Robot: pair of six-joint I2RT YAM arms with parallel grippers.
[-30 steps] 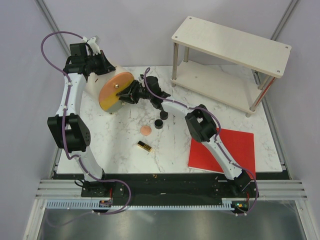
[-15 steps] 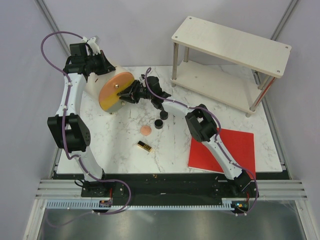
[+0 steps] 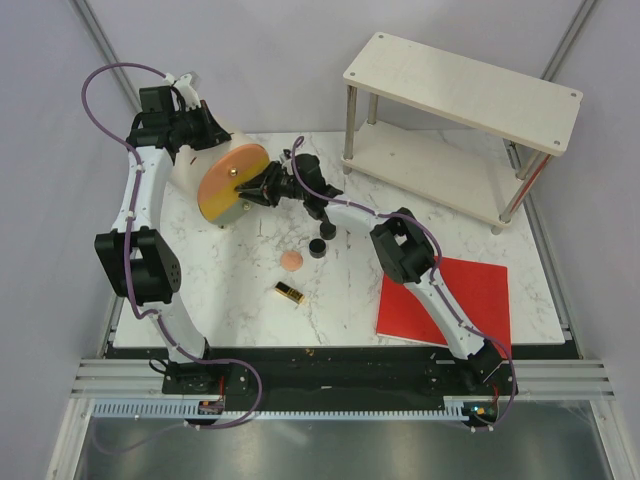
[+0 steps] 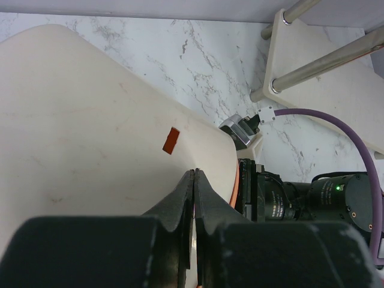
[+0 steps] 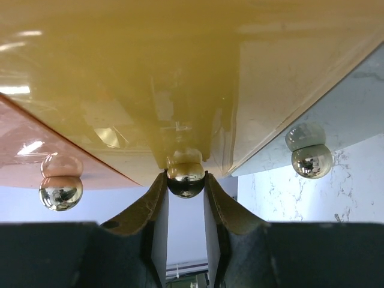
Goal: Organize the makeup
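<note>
The orange-yellow round-lidded case is tilted on its side at the back left; it is not makeup. My left gripper is shut on its cream wall, fingertips together. My right gripper is shut on a shiny metal knob on the yellow lid. On the marble lie a peach puff, two round black compacts and a gold-and-black lipstick. No foundation tubes show.
A flat red sheet lies at the front right under the right arm. A two-tier wooden shelf on metal legs stands at the back right, and it also shows in the left wrist view. Two more metal balls sit on the lid.
My right gripper and the lid have shifted very slightly right. The loose makeup has not moved.
</note>
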